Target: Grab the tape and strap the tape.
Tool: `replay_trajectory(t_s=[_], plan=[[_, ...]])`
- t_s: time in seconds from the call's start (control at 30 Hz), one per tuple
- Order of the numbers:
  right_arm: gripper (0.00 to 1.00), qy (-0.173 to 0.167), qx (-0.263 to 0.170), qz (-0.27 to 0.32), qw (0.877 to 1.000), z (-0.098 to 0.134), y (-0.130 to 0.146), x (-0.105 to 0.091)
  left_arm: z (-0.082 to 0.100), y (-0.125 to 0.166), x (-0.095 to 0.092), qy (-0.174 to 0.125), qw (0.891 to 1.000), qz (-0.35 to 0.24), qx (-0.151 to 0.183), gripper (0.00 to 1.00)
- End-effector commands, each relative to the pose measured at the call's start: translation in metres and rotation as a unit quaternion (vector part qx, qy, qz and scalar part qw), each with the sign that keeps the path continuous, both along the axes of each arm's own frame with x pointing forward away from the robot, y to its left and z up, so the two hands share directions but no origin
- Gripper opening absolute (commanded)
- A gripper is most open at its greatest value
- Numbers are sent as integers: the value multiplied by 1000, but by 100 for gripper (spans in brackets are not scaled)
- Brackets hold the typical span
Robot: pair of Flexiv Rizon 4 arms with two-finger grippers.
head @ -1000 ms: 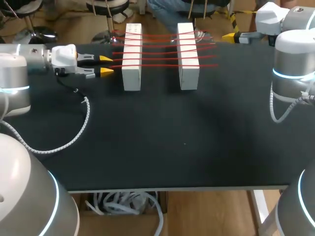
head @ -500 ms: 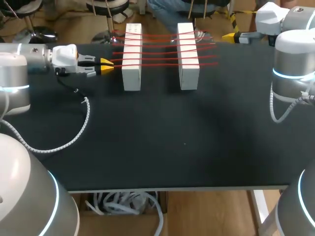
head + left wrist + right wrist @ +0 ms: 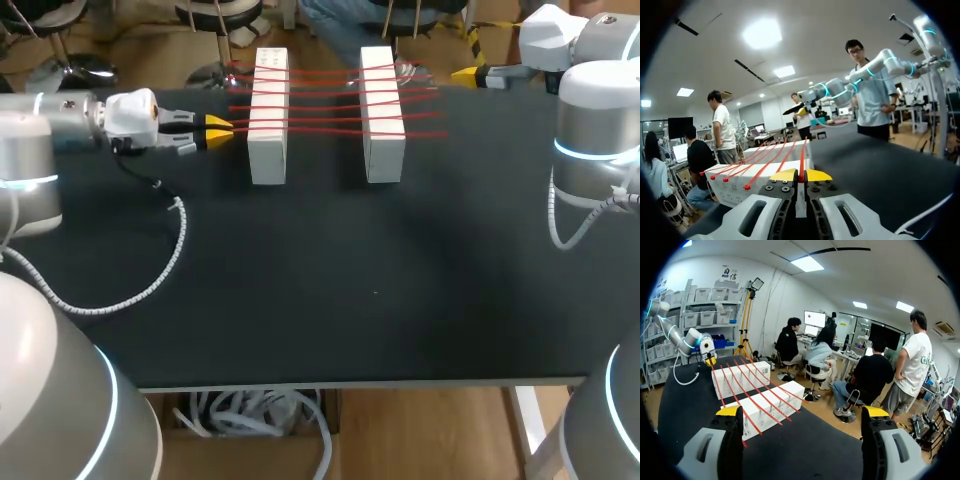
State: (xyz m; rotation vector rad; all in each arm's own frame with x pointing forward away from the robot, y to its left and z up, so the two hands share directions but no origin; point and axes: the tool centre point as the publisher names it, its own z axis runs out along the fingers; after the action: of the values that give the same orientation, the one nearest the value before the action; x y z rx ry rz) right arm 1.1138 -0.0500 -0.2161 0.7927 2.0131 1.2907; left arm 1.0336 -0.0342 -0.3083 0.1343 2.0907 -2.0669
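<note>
Left claw: clenched on the end of one red tape. Both yellow tips press it, one from each side.
Where the left claw is: low over the black desk, just beside the first of two white blocks.
Where the tape is: its end sits right between the left claw's tips. The rest goes straight out ahead of the claw.
Which way the tape runs: its long line goes away from the left claw, over the near block, across the gap, and over the far block. It looks pulled tight and straight.
Other tapes: more red lines lie over the same two blocks, side by side with the held one. Their ends stick out past the blocks, beside the left claw.
Blocks: both are long and lie side by side with a gap between. The tapes cross them.
Right claw: released, with its tips wide apart and nothing between them. It is well apart from the tapes, past the far block.
Cable: a curly white one lies on the desk behind the left claw.
</note>
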Motion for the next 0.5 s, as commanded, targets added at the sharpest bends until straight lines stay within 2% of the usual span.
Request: replay_trajectory(t_s=[0.03, 0.13, 0.17, 0.5], plan=[[100, 0, 0, 0, 1000, 0, 0, 0, 4, -3, -1, 9, 1000, -13, -5, 0], [100, 0, 0, 0, 1000, 0, 0, 0, 13, -8, 1, 32, 999, -36, 4, 0], [100, 0, 0, 0, 1000, 0, 0, 0, 17, -10, 3, 58, 997, -49, 16, 0], [100, 0, 0, 0, 1000, 0, 0, 0, 17, -10, 3, 58, 997, -49, 16, 0]])
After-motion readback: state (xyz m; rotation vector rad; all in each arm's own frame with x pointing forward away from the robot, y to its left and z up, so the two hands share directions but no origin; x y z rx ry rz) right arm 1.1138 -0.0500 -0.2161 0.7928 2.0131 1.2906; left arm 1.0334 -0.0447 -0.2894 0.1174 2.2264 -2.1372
